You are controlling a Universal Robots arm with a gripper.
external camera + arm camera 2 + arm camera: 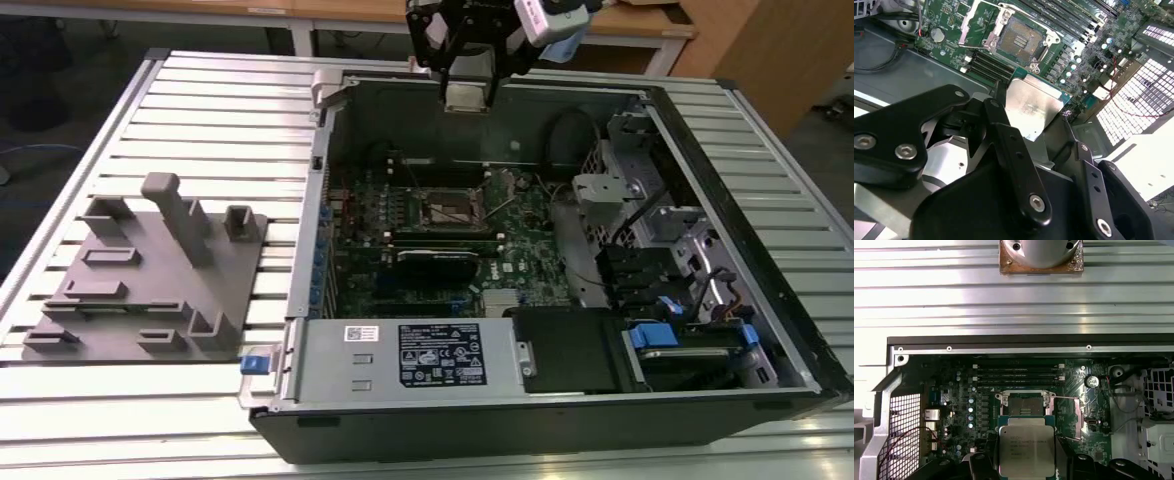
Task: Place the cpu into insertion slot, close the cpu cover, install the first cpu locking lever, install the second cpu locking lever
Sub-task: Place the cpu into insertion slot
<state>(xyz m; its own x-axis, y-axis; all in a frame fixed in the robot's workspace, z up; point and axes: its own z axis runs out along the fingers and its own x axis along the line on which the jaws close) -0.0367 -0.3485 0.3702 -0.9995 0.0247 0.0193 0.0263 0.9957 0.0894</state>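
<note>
1. Hand state. The hand (1033,117) is closed on the cpu (1036,100), with one finger against each of two opposite edges. The pale metal top of the chip faces the second wrist camera.

2. Position of the part. In the exterior view the cpu hangs high over the far wall of the open computer case (534,400), well apart from the insertion slot (450,210). The slot has nothing seated in it and its dark centre is exposed in both wrist views.

3. Surroundings. The cpu cover (966,22) appears swung open beside the slot. A thin wire locking lever (1066,398) stands released along one side. The case rests on a slatted metal worktop (200,110), with a grey fixture block (147,270) well to the exterior view's left.

4. Hazards.
- Grip is on the edges alone, so a jolt could tilt or drop the chip onto the board.
- A rotated or offset descent would likely crush the slot contacts.
- The raised lever, the open cover and the case wall lie close to the approach path, and contact with any of them could knock the chip askew.
</note>
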